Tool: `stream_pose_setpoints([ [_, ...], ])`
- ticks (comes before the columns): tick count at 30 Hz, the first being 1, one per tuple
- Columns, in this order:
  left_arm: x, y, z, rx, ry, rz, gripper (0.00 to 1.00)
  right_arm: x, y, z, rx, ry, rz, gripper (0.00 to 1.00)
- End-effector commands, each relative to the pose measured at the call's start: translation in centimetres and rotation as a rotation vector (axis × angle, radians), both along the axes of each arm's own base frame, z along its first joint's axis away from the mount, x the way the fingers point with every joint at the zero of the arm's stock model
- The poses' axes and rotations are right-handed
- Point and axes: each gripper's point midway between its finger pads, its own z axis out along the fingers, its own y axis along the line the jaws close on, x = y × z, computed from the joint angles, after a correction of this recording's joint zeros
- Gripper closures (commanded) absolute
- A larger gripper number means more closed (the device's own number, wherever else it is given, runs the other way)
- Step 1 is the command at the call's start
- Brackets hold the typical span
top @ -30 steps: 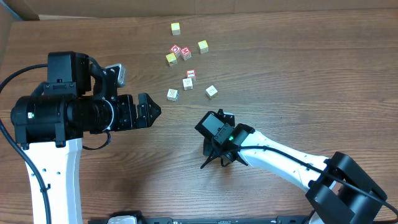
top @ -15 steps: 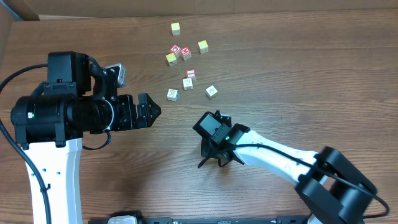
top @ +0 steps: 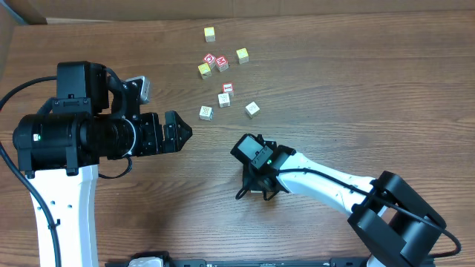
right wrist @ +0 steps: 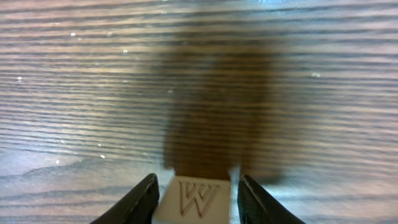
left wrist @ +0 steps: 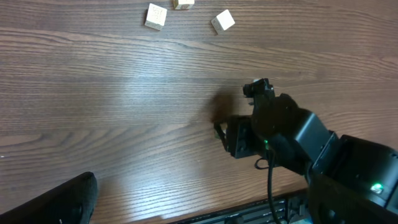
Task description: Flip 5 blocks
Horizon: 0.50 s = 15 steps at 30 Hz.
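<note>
The left gripper point(top: 181, 133) hangs at the left side of the bench point(top: 371, 74) with its jaws spread wide and nothing between them. It is well apart from every cube, so it poses little risk.

Further right, at the far middle of the bench, most of the blocks lie loose. A pale block point(top: 205, 112), a second pale one point(top: 223, 99), a red-bordered one point(top: 228, 88) and a third pale one point(top: 252, 109) sit near each other. The yellow-faced cubes point(top: 204, 70) and red-faced cubes point(top: 222, 64) lie just beyond them. Because they are packed so closely, a reach into the group could nudge a neighbour or pick up a cube that is not meant to be flipped.

Right of those and nearer the front, the right gripper point(top: 257, 189) is low over the bench. The W block point(right wrist: 198, 198) sits between its fingers point(right wrist: 142, 198), which stand narrowly apart, only a little wider than the block. I cannot tell whether they are pressing it or merely flanking it.

The main risk is here. If the block clings to one finger as the gripper lifts, it may be dragged along, tip over, or roll back to the face it started on. A slightly skewed grip could also send it skidding across the smooth wood.
</note>
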Motion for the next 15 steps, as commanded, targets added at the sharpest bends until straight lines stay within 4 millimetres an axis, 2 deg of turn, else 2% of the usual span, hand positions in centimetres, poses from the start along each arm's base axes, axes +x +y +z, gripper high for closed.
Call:
stream_pose_setpoints([
  [1, 0.4, 0.2, 0.5, 0.003, -0.021, 0.004, 0.00, 2.0, 1.0, 2.1, 0.017, -0.049, 0.025, 0.56],
  [9, 0.4, 0.2, 0.6, 0.003, -0.022, 0.004, 0.00, 0.5, -0.4, 1.8, -0.047, 0.010, 0.027, 0.53],
  [15, 0.4, 0.2, 0.5, 0.003, -0.021, 0.004, 0.00, -0.9, -1.1, 0.4, -0.053, 0.059, -0.014, 0.48],
])
